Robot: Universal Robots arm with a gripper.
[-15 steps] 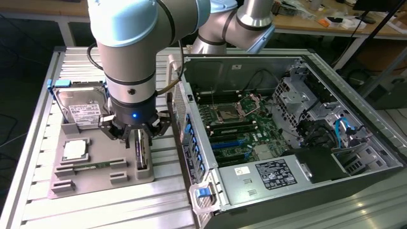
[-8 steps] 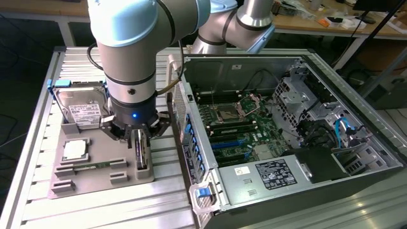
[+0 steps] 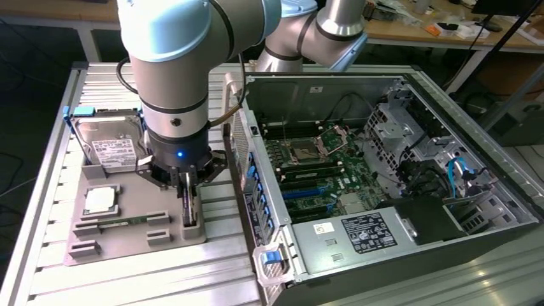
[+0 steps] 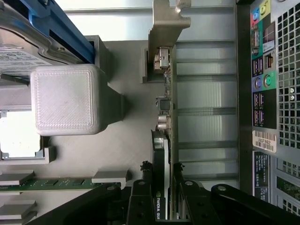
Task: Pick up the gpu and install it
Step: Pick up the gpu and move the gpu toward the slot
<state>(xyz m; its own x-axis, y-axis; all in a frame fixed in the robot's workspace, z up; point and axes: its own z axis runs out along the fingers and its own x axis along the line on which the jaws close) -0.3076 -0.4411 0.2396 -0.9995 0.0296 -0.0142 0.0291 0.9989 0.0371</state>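
Hand: pinching upright gpu at its upper edge; tray beneath; bare tabletop strip between it and computer case.

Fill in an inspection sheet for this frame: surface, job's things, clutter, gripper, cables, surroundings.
Surface: slatted metal table carrying a grey fixture tray and an open computer case.
Job's things: gpu stands on edge in the tray, beside the case, not installed.
Clutter: hard drive, processor chip and memory stick sit in the tray.
Gripper: gripper shut on the gpu, one finger on each side.
Cables: black cable beside the arm; blue cables inside the case.
Surroundings: wooden benches behind the table.
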